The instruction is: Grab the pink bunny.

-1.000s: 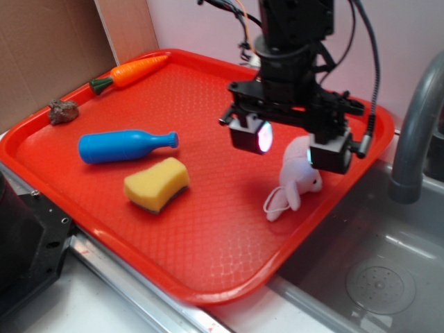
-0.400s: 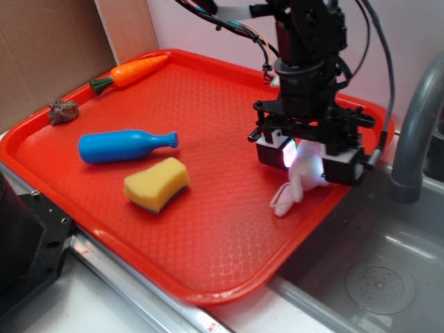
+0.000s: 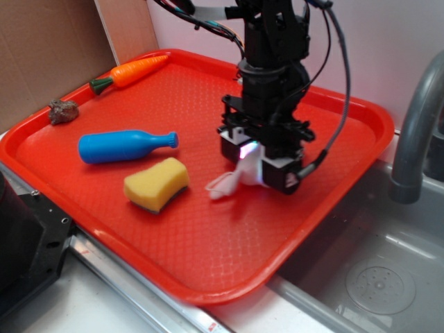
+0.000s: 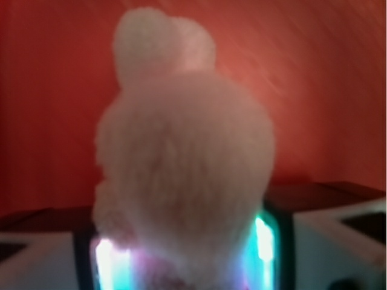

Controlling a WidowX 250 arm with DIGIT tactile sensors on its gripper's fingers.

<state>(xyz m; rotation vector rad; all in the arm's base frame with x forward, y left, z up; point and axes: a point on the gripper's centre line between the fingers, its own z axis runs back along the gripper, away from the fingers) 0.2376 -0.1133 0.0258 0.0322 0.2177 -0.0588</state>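
End effector (image 3: 255, 164) is down at the tray (image 3: 208, 277), near its middle-right, with its two glowing pads closed on the bunny (image 3: 244, 173). Exterior view shows the bunny's pale body pinched between the pads, with a floppy part and the white loop trailing out to the left onto the tray surface. Whether the body itself touches the tray cannot be told. Wrist view confirms the grip: the bunny (image 4: 181, 175) fills the frame, blurred, with a lit pad on each side of its lower part and the red tray behind it.

Other items on the tray, all well apart from the end effector: sponge (image 3: 157, 183) to the left of the bunny, lying flat; blue bottle (image 3: 125, 146) on its side just behind the sponge, neck pointing right; carrot (image 3: 130, 71) at the far left rim; small brown lump (image 3: 63, 111) at the left edge. Sink (image 3: 374, 270) with faucet (image 3: 416, 125) adjoins the tray on the right.
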